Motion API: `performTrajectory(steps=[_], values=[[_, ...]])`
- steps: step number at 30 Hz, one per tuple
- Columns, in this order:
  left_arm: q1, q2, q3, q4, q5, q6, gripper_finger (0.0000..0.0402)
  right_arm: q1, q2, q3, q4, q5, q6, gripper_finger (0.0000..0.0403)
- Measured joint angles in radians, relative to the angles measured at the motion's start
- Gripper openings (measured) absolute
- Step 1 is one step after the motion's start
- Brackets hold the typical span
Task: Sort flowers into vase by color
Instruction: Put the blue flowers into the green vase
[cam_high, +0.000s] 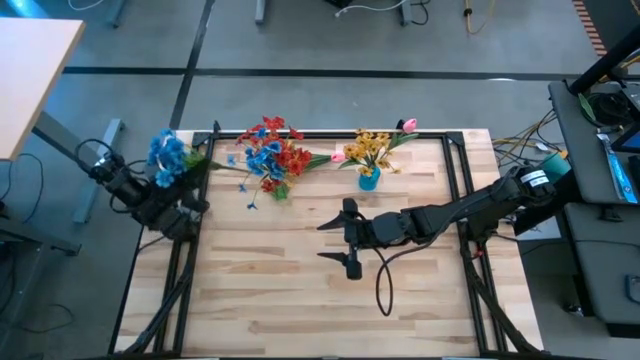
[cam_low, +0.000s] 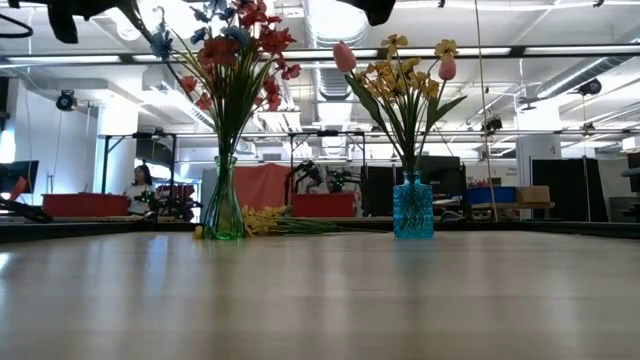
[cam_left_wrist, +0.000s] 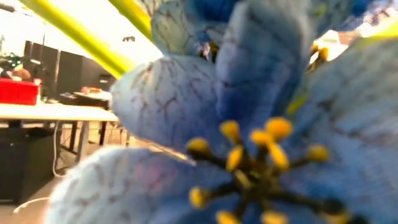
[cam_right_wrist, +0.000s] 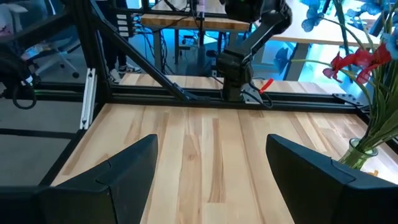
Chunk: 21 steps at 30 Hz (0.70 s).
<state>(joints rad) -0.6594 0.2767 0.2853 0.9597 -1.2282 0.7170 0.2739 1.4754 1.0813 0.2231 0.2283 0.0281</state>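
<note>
From above, left gripper (cam_high: 165, 190) sitting clamped on a blue flower spray (cam_high: 166, 155) left of the green vase (cam_high: 280, 190), right gripper (cam_high: 345, 238) hovering near that vase, fingers apart, low view, red-and-blue flowers (cam_low: 232, 45) standing in green vase, yellow and pink flowers (cam_low: 405, 65) standing in blue vase (cam_low: 413, 208), left wrist view, blue bloom filling the frame.

Overhead, table-level, two wrist views, shared table (cam_high: 330, 290)

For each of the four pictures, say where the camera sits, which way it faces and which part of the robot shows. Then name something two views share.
High view: above the table, looking down; both arms, right gripper open.
Low view: at table-top height, facing the clear vase and blue vase; only dark arm parts along the top.
Left wrist view: filled by a blue flower.
Right wrist view: across the table; own fingers apart, left arm beyond.
Shared: both vases, high and low.
</note>
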Motion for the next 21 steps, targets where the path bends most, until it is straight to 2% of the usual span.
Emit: performTrajectory(steps=[3,11,14,21], values=[[0.024,-0.021,-0.008,0.001,0.043,-0.001,0.0,-0.004,0.0,0.0,0.0,0.0,-0.002,0.0293],[0.049,-0.025,-0.043,-0.009,0.065,-0.037,0.0,-0.015,0.0,0.0,0.0,0.001,-0.002,0.0292],[0.063,-0.004,-0.046,-0.022,0.12,-0.103,0.0,-0.02,0.0,0.0,0.0,0.001,-0.002,0.0293],[0.164,0.08,-0.044,-0.026,0.133,-0.155,0.0,-0.026,0.0,0.0,0.01,0.008,0.006,0.0293]])
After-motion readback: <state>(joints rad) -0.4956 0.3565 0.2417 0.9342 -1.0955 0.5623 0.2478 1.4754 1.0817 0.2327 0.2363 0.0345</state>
